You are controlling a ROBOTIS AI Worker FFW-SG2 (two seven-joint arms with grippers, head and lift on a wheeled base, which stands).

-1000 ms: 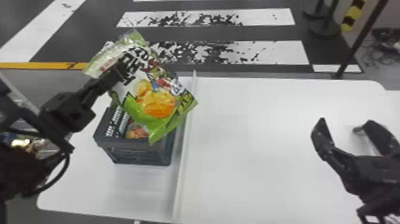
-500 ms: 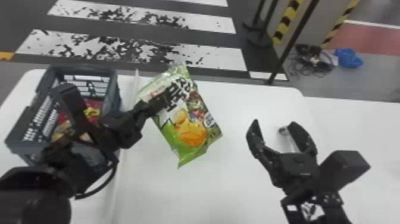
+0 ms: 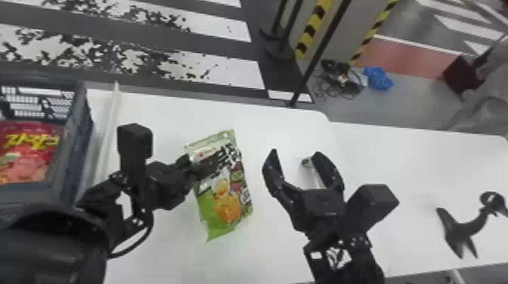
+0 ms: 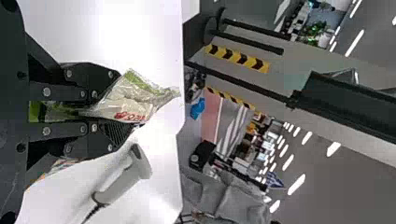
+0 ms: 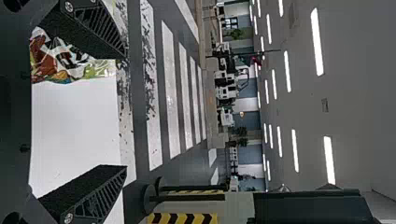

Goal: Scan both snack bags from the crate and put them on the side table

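Crate (image 3: pixel 77 132): red bag (image 3: pixel 28 158) inside, yellow lettering
Green bag (image 3: pixel 226 206): right of crate, dark lettering
Left gripper (image 3: pixel 208 168): jaws pinching green bag
Right gripper (image 3: pixel 296 153): jaws spread
Left wrist view: scanner (image 4: pixel 141 161)

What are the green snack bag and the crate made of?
The green snack bag looks like thin, shiny plastic film, maybe with foil inside: it creases and catches the light in the left wrist view. The crate seems to be hard, dull grey plastic, since its stiff wall is full of neat little holes, though I can't be certain.
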